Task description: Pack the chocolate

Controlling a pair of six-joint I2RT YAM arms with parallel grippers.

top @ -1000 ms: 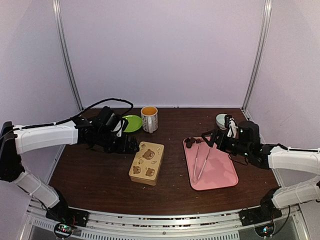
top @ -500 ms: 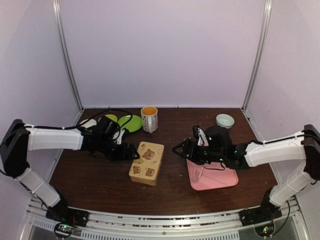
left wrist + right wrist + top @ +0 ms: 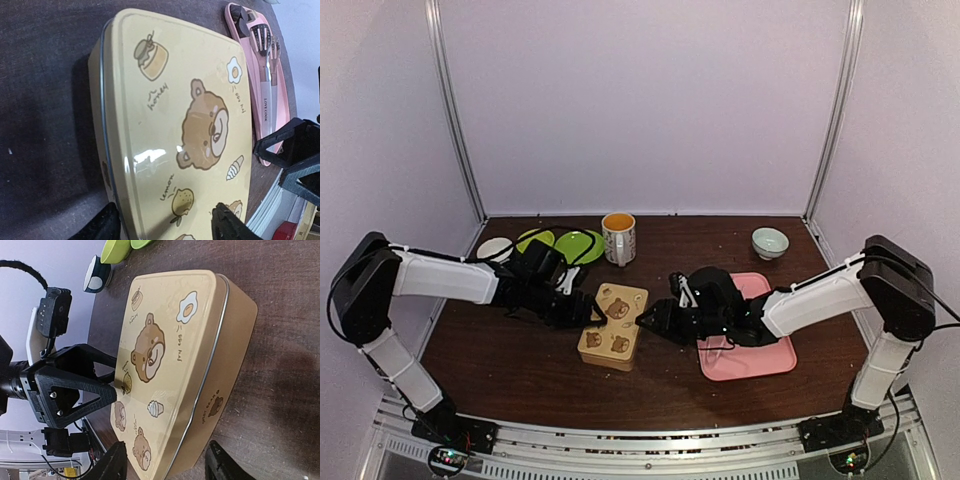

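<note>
1. Left pincer (image 3: 165, 225) and right pincer (image 3: 167, 462) straddle opposite ends of the tin (image 3: 190, 125), jaws spread. Whether either is grasping it cannot be told.
2. Advice: pinch the lid evenly and lift it level.
3. The tin is glossy tan metal with rounded corners, probably slippery.
4. Chocolate (image 3: 240, 14): small dark lumps right of the tin, on a pink tray (image 3: 284, 95) beside metal tongs (image 3: 265, 65).

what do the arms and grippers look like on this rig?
The left arm and right arm have white shell links and black joints. The left gripper and right gripper are black, with triangular open-frame fingers. A black sleeved cable runs along the left arm.
</note>
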